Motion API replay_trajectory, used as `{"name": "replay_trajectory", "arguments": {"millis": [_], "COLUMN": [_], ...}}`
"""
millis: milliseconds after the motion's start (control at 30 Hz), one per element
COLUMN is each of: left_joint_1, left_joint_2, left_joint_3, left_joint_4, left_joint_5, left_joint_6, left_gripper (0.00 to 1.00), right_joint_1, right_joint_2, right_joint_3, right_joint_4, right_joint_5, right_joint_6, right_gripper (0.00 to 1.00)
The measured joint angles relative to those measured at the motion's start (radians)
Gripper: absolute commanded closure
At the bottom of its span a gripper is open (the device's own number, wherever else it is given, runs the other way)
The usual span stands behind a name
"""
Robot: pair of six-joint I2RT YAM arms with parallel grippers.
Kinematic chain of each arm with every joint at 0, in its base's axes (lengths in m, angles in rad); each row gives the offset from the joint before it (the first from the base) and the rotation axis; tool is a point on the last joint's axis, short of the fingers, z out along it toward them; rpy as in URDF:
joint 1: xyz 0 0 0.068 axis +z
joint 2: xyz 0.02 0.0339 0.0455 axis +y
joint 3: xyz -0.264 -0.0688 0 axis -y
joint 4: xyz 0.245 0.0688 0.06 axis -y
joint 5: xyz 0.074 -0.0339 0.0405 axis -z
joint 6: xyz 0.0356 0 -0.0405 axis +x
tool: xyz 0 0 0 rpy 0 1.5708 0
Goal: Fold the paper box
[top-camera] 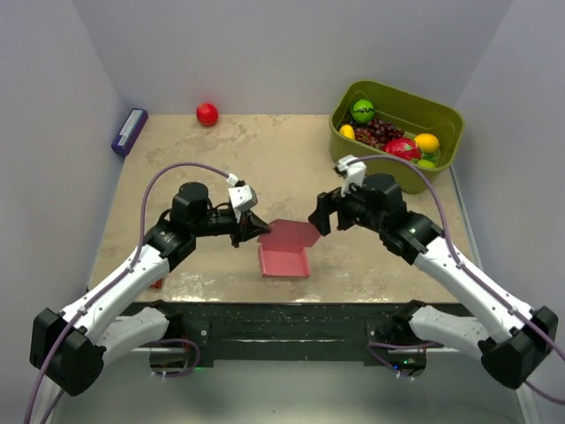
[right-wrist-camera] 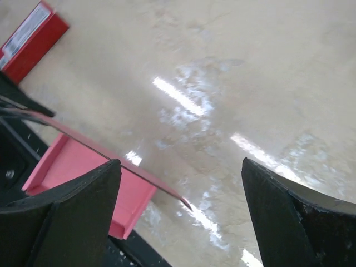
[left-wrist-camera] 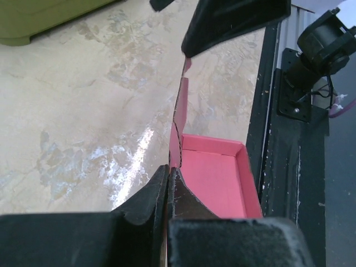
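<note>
Left gripper (top-camera: pixel 254 226) is pinching the left edge of the box (top-camera: pixel 284 253) lid, fingers (left-wrist-camera: pixel 147 200) pressed together on it. Right gripper (top-camera: pixel 316 217) is hanging spread wide at the lid's right corner; contact unclear. Box is sitting near-centre on the table (top-camera: pixel 265 159), tray flat with its walls up, lid raised.

- the right gripper (right-wrist-camera: pixel 181 167) fills the bottom of the view, its two dark fingers (right-wrist-camera: pixel 72 217) spread wide apart with the end of a pink flap between them.
- the paper box (right-wrist-camera: pixel 72 167) lies at lower left, a pink open tray with low walls. one thin flap shows edge-on, slanting over the near finger's tip.
- the left gripper (right-wrist-camera: pixel 22 115) meets the flap's far end at the left edge.
- a red packet (right-wrist-camera: pixel 25 41) with a white label lies at upper left.
- the beige table (right-wrist-camera: pixel 250 67) shows bright glare streaks.
</note>
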Motion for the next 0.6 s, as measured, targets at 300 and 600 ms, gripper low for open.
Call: {"name": "replay_trajectory", "arguments": {"millis": [300, 600], "left_joint_1": [0.043, 0.056], "left_joint_2": [-0.005, -0.016], "left_joint_3": [0.000, -0.002], "left_joint_4": [0.023, 0.060], "left_joint_5": [-0.020, 0.014], "left_joint_6": [-0.023, -0.039], "left_gripper": [1.00, 1.00], "right_joint_1": [-0.181, -0.182], "right_joint_2": [-0.241, -0.242], "right_joint_3": [-0.409, -0.540], "right_joint_4": [0.432, 0.645], "right_joint_5": [-0.185, -0.324], "right_joint_6": [0.119, 0.111], "right_gripper": [0.12, 0.22]}}
